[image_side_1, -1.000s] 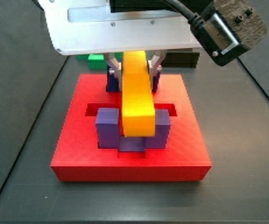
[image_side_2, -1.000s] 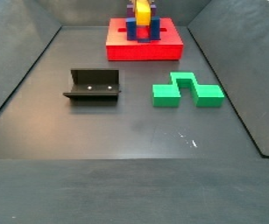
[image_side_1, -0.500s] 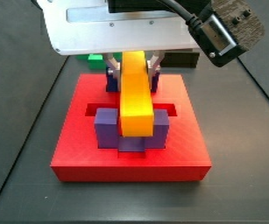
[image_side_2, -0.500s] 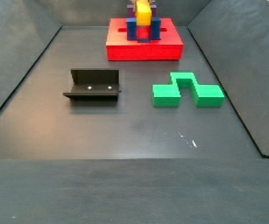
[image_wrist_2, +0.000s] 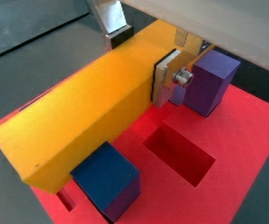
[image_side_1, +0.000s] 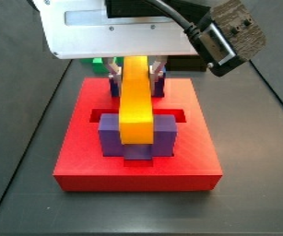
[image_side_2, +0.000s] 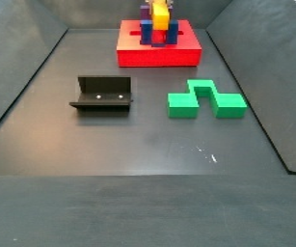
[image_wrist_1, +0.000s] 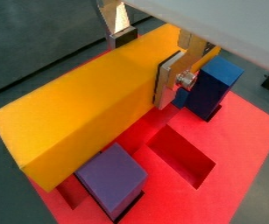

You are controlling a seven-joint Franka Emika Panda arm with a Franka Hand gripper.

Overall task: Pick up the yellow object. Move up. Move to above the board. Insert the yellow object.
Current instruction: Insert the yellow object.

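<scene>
**Yellow object held low over the board's posts**

Yellow object (image_wrist_1: 89, 114) sat clamped between the claw's (image_wrist_1: 146, 54) silver fingers (image_wrist_1: 169, 80), which gripped it near its middle in both wrist views; the claw (image_wrist_2: 143, 52) was closed on it, not empty. Directly beneath the claw, the bar ran lengthwise between the upright posts of the board (image_side_1: 193, 157), its near end resting level with the tops of the purple post (image_wrist_1: 110, 178) and the pair in front. Whether it already touched the board's floor between them could not be told.

Just beside the claw stood the blue post (image_wrist_1: 215, 84), and next to the bar lay an open recessed slot (image_wrist_2: 180, 156) with nothing in it. The slot under the bar itself was hidden by the bar.

As a judgement, the insertion looked nearly done, and the risk lay in the tight fit: a slight tilt or sideways offset could wedge the bar against a post, and letting go too soon could leave it perched on top and not seated.

Farther from the claw, on the dark bench (image_side_2: 150, 183), stood the fixture (image_side_2: 102, 94), holding nothing, and beside it the green block (image_side_2: 204, 99), both well apart from the board (image_side_2: 163, 56).
</scene>
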